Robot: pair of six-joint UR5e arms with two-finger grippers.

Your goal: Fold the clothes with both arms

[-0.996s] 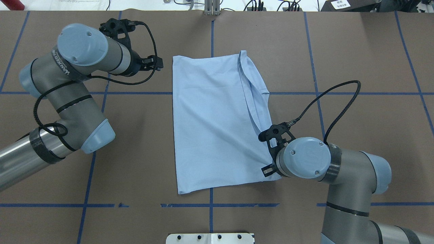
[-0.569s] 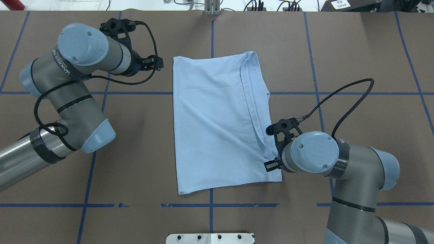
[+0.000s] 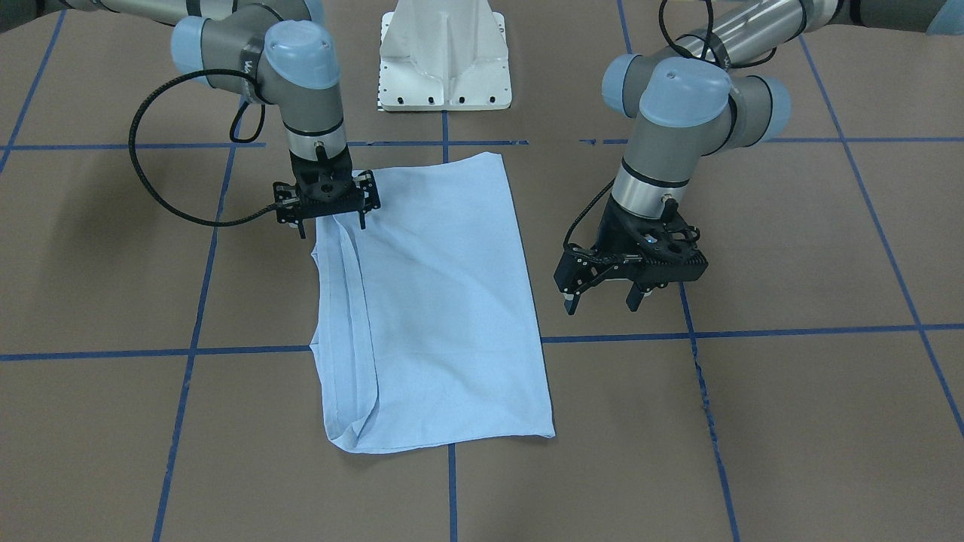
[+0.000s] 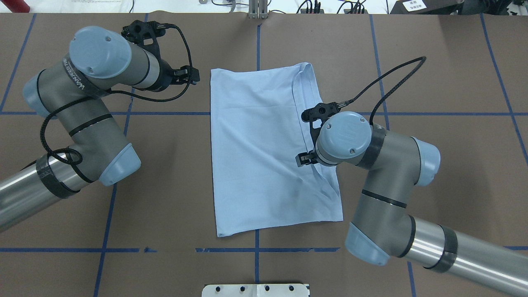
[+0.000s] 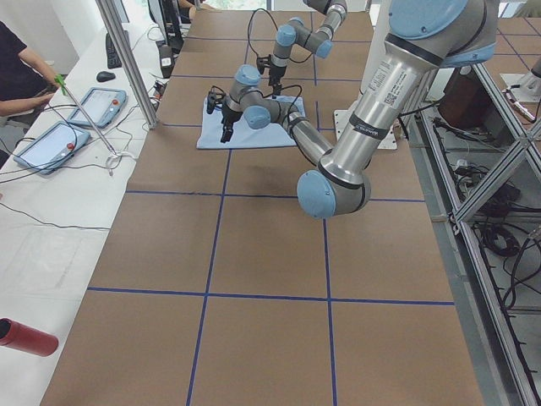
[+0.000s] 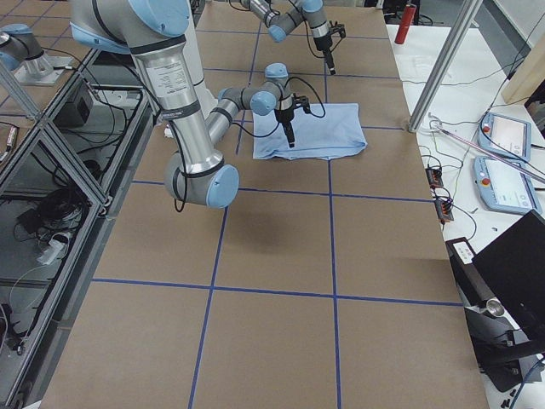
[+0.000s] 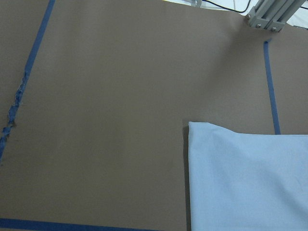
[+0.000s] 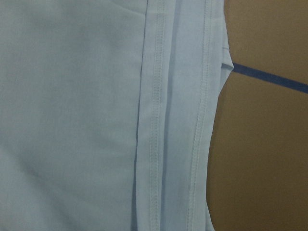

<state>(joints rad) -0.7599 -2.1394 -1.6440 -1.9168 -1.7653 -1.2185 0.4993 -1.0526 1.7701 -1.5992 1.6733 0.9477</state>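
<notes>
The light blue T-shirt (image 4: 255, 144) lies folded into a tall rectangle at the table's centre, print and collar hidden. It also shows in the front view (image 3: 444, 301). Doubled hems run along its right side in the right wrist view (image 8: 154, 120). My right gripper (image 3: 332, 224) hovers open over that hemmed edge, about halfway along the shirt, holding nothing. In the overhead view it is mostly hidden under its wrist. My left gripper (image 3: 602, 302) is open and empty, off the shirt's left edge near its far corner (image 7: 192, 126).
The white pedestal base (image 3: 444, 60) stands at the robot's side of the brown table, which is marked with blue tape lines (image 4: 165, 113). An operator, tablets and a red bottle (image 5: 25, 337) are on the white bench beyond the table's far edge.
The shirt's right flap has settled flat. My right gripper has moved from the shirt's near right corner along the right edge toward its middle. The left arm has hardly moved.
</notes>
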